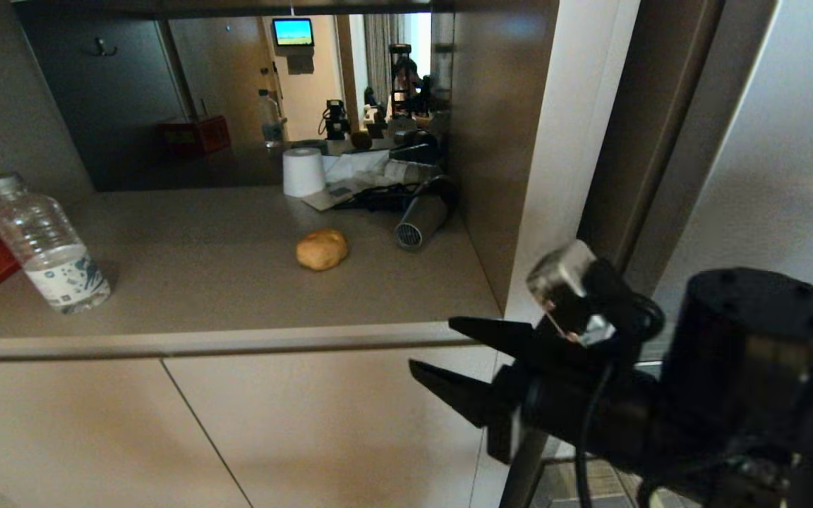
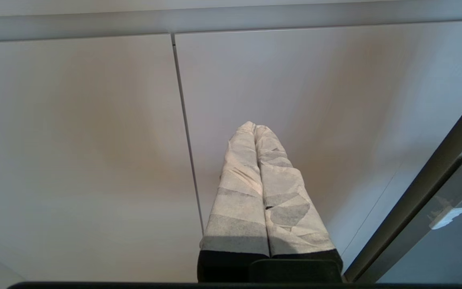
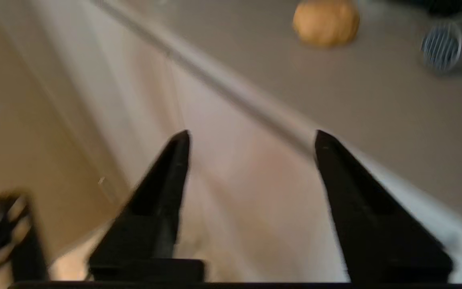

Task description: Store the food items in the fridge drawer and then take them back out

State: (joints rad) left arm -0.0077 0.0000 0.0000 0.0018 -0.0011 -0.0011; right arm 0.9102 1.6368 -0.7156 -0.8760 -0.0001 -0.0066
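While the right end effector hangs off the counter's front edge near its right corner, black fingers spread apart and holding nothing, the potato-like lump sits on the counter, back from that edge and toward the right side. So the target lies up, inward and to the left of the fingertips, which already point roughly that way; its long axis runs about parallel to the front edge. The right wrist view says the same: potato-like lump ahead, beyond the counter lip, open fingers framing the cabinet face below. The right arm looks plainly the nearer one. The left end effector is parked low before the beige cabinet doors, its taped fingers pressed together. No green pepper is in sight, and the fridge drawer cannot be made out. Around the lump: a hair dryer just to its right, a white paper roll behind, a water bottle well apart at the left. Judging from here, the counter lip is the obstacle to clear first.
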